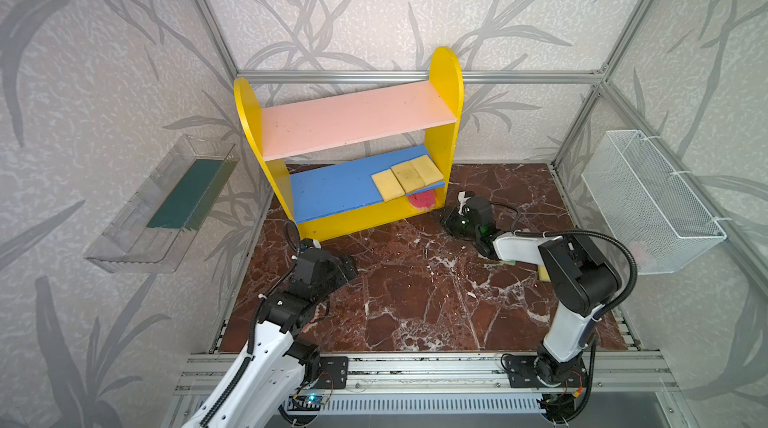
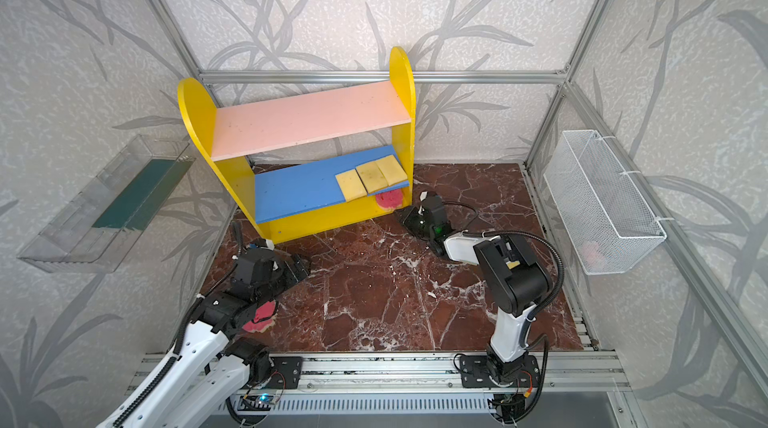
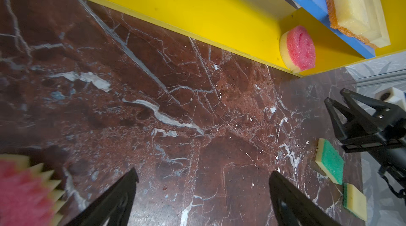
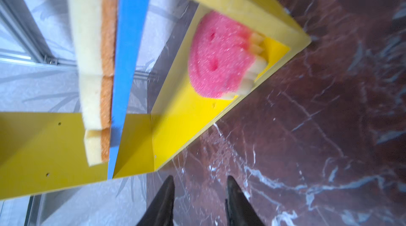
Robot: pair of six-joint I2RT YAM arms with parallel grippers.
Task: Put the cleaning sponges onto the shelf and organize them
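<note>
The shelf (image 1: 353, 118) stands at the back of the marble floor. Three pale yellow sponges (image 1: 409, 176) lie side by side at the right end of its blue board. A round pink smiley sponge (image 1: 422, 200) (image 4: 217, 58) leans in the right corner of the yellow base. Just right of that corner, low over the floor, my right gripper (image 1: 446, 218) (image 4: 200, 181) is partly open and empty. My left gripper (image 1: 351, 270) (image 3: 203, 174) is wide open and empty in front of the shelf's left end. Another pink sponge (image 2: 259, 315) lies under the left arm. Two green-faced sponges (image 3: 330, 163) (image 3: 356, 200) lie under the right arm.
A clear plastic tray (image 1: 166, 205) with a dark green mat hangs on the left wall. A white wire basket (image 1: 652, 201) hangs on the right wall with something pink (image 2: 592, 253) inside. An aluminium rail (image 1: 415, 367) carries both arm bases at the front.
</note>
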